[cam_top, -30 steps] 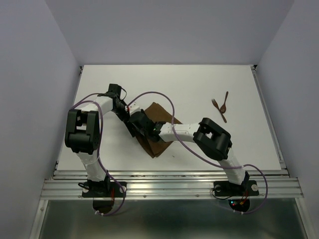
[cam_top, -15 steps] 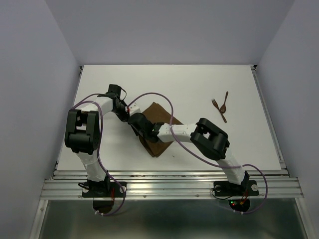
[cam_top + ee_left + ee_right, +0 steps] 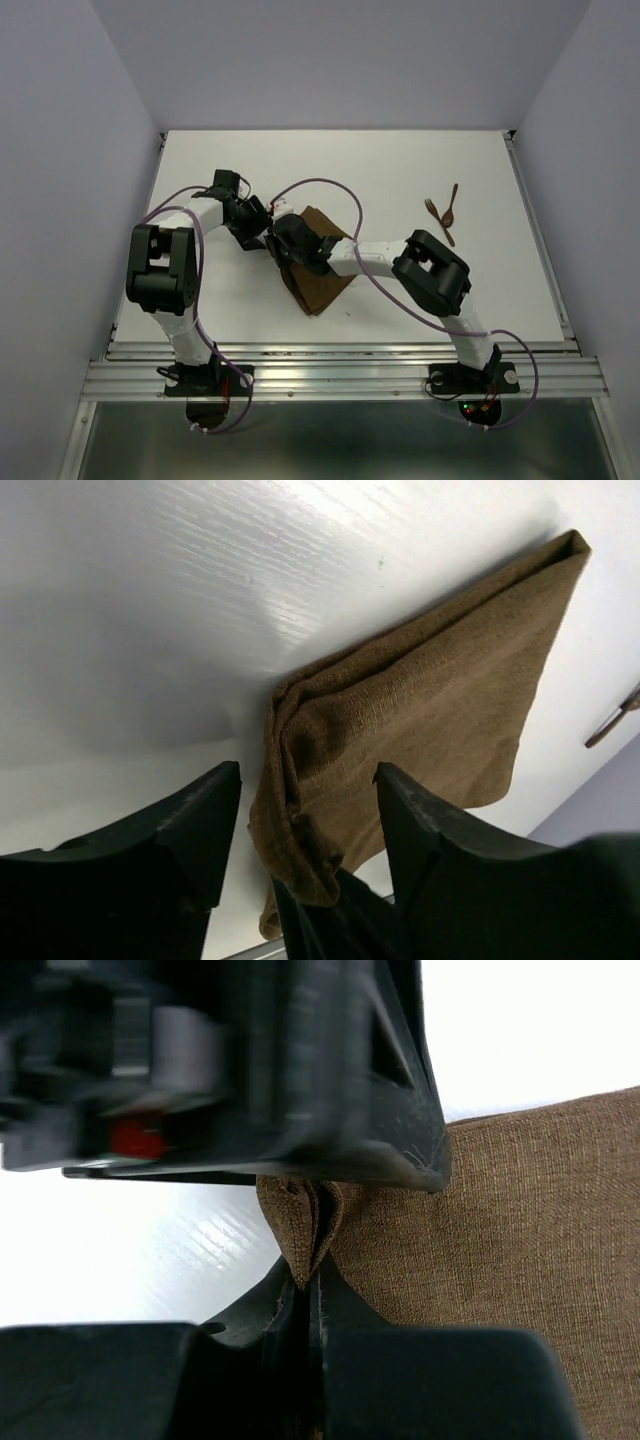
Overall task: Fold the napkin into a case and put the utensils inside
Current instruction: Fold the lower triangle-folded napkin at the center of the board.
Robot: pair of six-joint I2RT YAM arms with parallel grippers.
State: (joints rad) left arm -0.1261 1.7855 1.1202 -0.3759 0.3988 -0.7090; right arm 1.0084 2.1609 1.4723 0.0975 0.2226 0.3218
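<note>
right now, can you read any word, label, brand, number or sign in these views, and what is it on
None: no word, label, brand, number or sign can be read in any view.
napkin: plain brown weave, no tag or print showing.
fork and spoon: too small to show any mark.
red spot on the black hardware in the right wrist view: blurred, no letters.
</note>
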